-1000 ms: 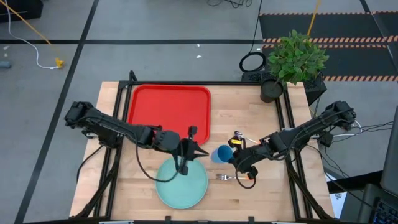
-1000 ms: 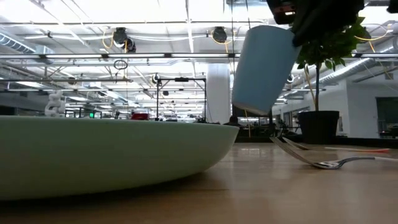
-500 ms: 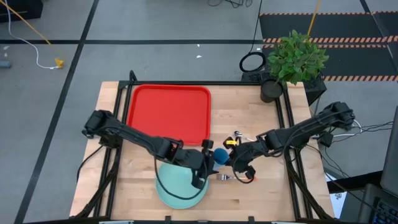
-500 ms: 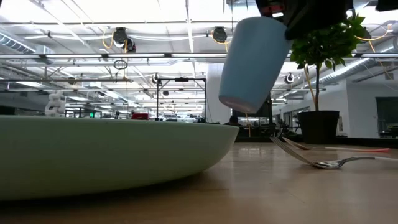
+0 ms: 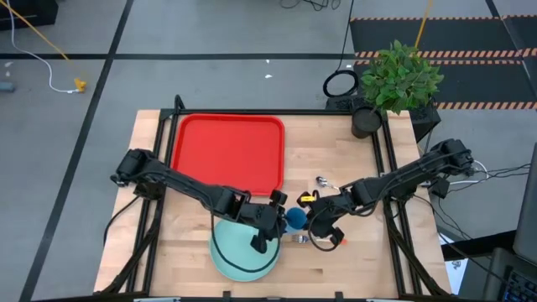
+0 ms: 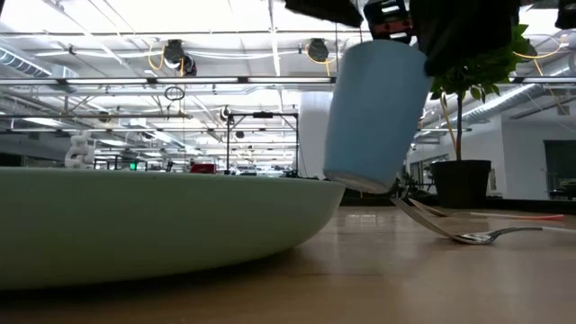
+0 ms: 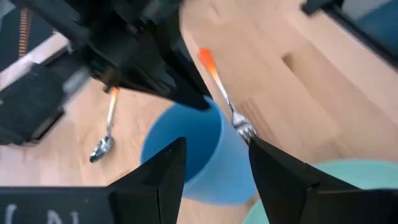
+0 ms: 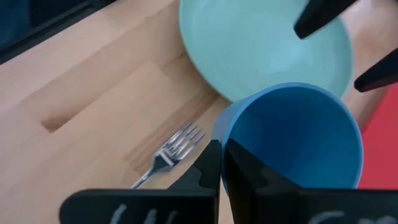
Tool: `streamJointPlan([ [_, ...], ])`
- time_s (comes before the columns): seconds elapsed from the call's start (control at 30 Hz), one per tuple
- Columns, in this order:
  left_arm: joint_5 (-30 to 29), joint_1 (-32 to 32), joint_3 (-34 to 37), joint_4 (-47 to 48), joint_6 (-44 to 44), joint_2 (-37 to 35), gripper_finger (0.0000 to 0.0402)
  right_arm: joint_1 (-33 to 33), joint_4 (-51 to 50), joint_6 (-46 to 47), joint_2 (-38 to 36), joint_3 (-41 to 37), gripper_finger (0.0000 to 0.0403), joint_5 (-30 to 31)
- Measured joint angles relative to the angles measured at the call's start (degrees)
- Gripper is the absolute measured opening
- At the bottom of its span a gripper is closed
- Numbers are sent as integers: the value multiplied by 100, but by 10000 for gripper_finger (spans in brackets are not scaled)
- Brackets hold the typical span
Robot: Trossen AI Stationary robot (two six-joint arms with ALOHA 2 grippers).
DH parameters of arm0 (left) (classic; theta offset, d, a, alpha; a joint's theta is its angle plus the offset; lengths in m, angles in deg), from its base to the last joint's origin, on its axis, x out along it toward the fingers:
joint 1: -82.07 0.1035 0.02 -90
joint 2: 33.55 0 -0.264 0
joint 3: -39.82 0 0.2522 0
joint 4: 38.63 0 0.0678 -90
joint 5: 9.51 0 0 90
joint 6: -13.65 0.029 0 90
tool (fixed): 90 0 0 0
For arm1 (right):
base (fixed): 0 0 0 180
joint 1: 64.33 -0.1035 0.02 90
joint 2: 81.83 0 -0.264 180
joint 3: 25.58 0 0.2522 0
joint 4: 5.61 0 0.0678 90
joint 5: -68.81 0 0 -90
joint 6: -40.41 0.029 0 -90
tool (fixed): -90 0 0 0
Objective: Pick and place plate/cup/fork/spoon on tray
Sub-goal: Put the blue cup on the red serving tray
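The blue cup (image 5: 295, 218) hangs over the table just right of the mint-green plate (image 5: 243, 250), with my right gripper (image 5: 309, 220) shut on it. My left gripper (image 7: 214, 168) is open at the cup (image 7: 186, 155), both fingers on the side toward the plate; whether they touch it I cannot tell. The fork (image 5: 302, 239) lies flat on the wood below the cup, and the spoon (image 5: 321, 180) lies farther back. The red tray (image 5: 228, 155) sits at the far left. The plate rests on its underside (image 6: 135, 225). My right gripper pinches the cup's wall at the rim (image 8: 225, 132), on the side toward the table's right, one finger inside the cup and one outside. The cup (image 6: 373, 112) hangs below the fingers, mouth up, tilted, clear of the table.
A potted plant (image 5: 394, 84) stands at the far right corner. A small yellow tag on my right gripper shows between the spoon and the cup. Bare wood shows along the near right (image 5: 369, 260) of the table.
My left gripper has swung from above the plate's far edge toward the table's right and near edge, up to the cup. My right gripper has carried the cup a little toward the near edge and lowered it slightly, still tilted and clear of the table.
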Motion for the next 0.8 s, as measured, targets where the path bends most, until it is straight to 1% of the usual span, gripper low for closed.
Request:
streamJointPlan([
  [0.23, 0, 2, 81, 2, 382, 0, 155, 0, -97, -148, 46, 0, 0, -61],
  [0.43, 2, -9, 83, 74, 762, 0, 138, 0, -114, -427, 46, 0, 0, -630],
  [0.53, -5, -20, 83, 101, 919, 0, 129, 0, -169, -604, 46, 0, 0, -632],
  [0.57, -57, -20, 83, 170, 1056, 0, 127, 0, -187, -680, 46, 0, 0, -631],
  [0.63, -401, -24, 83, 459, 1320, 0, 124, 0, -187, -784, 46, 0, 0, -632],
  [0.73, -1044, -39, 85, 847, 1335, 0, 124, -2, -194, -806, 46, 0, 0, -623],
  [0.8, -1251, -46, 87, 915, 1336, 0, 124, -2, -258, -773, 46, 0, 0, -447],
])
